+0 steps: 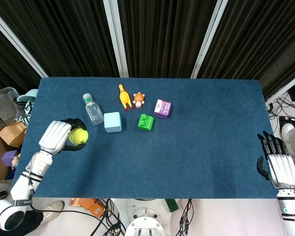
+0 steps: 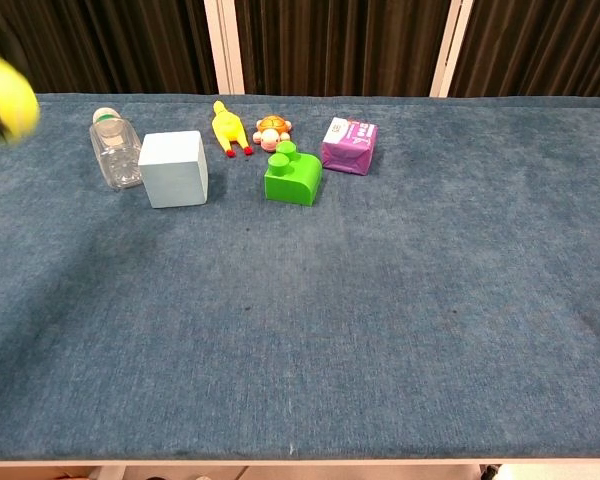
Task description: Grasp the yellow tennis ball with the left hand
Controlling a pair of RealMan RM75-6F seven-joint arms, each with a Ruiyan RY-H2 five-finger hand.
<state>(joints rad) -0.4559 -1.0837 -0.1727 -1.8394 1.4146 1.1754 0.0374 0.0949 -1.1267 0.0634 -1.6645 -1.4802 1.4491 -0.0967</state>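
Head view: tennis ball (image 1: 78,136) in left hand (image 1: 55,137).
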